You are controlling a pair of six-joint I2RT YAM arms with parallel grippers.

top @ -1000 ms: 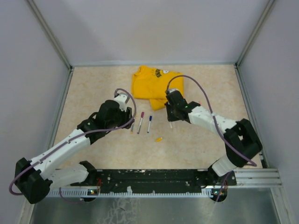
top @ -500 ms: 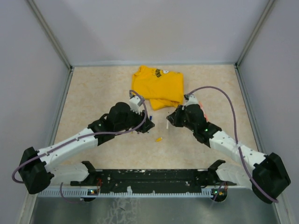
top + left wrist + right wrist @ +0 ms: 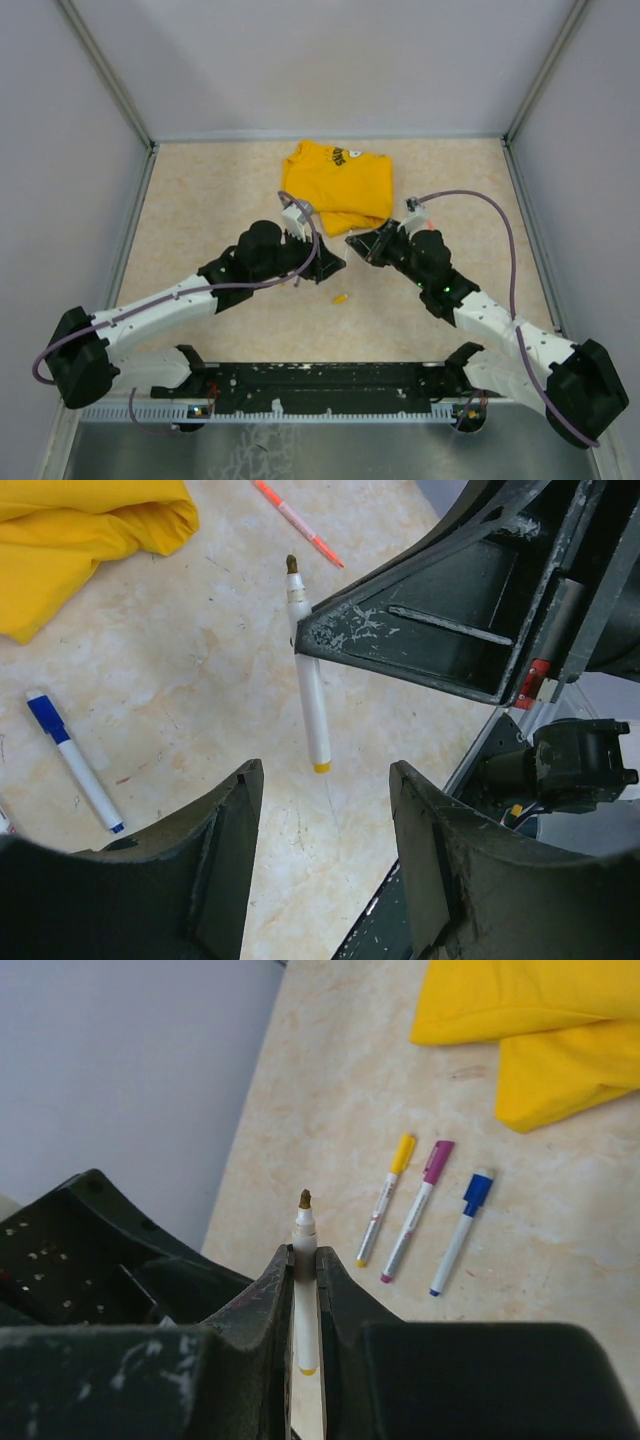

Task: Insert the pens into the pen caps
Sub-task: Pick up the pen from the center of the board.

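My right gripper (image 3: 305, 1255) is shut on an uncapped white pen (image 3: 304, 1305) with a dark tip and a yellow end, held off the table. The left wrist view shows the same pen (image 3: 310, 700) just ahead of my left gripper (image 3: 325, 780), which is open with nothing between its fingers. From above, the left gripper (image 3: 322, 262) and the right gripper (image 3: 352, 247) nearly meet at mid-table. A small yellow pen cap (image 3: 341, 298) lies loose just in front of them. Three capped pens lie side by side: yellow (image 3: 385, 1200), magenta (image 3: 418, 1210), blue (image 3: 460, 1230).
A folded yellow T-shirt (image 3: 340, 185) lies behind the grippers at the back centre. An orange-red pen (image 3: 297, 520) lies near the shirt on the right arm's side. Grey walls close in the table on the left, back and right.
Both arms swung toward the middle, so the grippers now face each other closely. The right gripper carried its pen along. The left jaws opened slightly wider, and the left arm now covers the lying pens from above.
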